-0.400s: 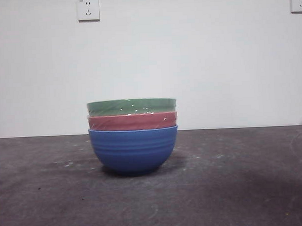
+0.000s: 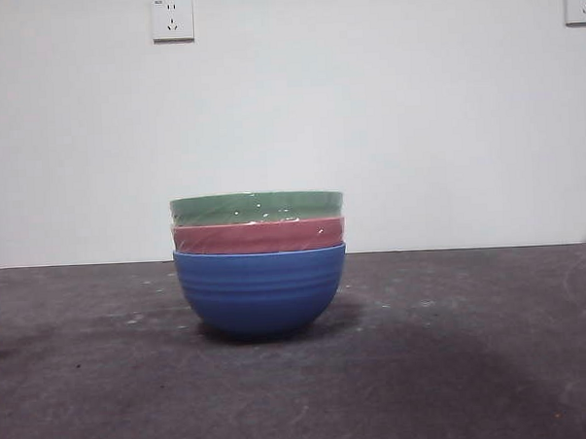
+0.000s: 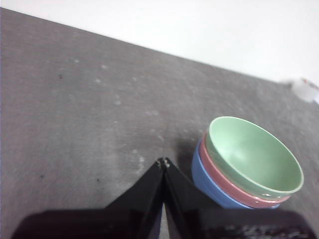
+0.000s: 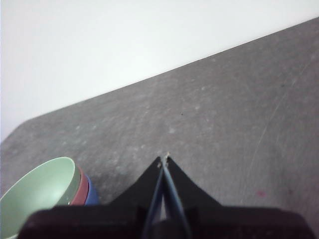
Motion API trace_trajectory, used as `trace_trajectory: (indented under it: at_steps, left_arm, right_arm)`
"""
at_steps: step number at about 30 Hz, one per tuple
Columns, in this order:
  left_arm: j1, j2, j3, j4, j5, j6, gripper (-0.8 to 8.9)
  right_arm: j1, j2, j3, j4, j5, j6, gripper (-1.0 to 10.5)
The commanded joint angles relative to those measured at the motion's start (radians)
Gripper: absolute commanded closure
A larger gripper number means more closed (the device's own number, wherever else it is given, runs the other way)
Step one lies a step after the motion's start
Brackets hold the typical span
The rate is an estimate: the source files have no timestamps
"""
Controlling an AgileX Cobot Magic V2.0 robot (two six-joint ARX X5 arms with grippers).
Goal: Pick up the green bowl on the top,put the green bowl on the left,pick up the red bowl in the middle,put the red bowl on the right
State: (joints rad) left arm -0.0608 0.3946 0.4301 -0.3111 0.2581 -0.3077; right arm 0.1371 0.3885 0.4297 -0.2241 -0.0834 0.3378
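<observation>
Nothing has really moved since half a second ago: stack sits in the same spot mid-table, only the floor shadow in front looks a bit different. The green bowl [image 2: 256,206] is on top, nested in the red bowl [image 2: 258,237], which is nested in the blue bowl [image 2: 261,291]. Only rim bands of green and red show above the blue one's rim. Stack upright, rims level. The table [image 2: 494,366] is bare dark surface on both sides of the stack and in front; far edge meets the white wall [image 2: 386,118], with two sockets high up.

Left gripper [image 3: 163,162]: jaws closed tip to tip, holding nothing, above the table just beside the stack, not touching. Right gripper [image 4: 164,160]: jaws also pressed together, empty, further from the bowls on the other side. Neither arm shows in the front view.
</observation>
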Motion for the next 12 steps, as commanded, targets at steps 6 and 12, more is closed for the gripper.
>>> trace_trajectory:
  at_steps: [6, 12]
  left_arm:
    - [0.003, 0.281, 0.233, -0.055, 0.187, 0.179, 8.2]
    - [-0.007, 0.488, 0.401, -0.158, 0.358, 0.29, 8.2]
  right_arm:
    - [0.002, 0.268, 0.246, -0.084, -0.14, -0.237, 9.5]
    - [0.002, 0.47, 0.409, -0.243, -0.29, -0.383, 9.5]
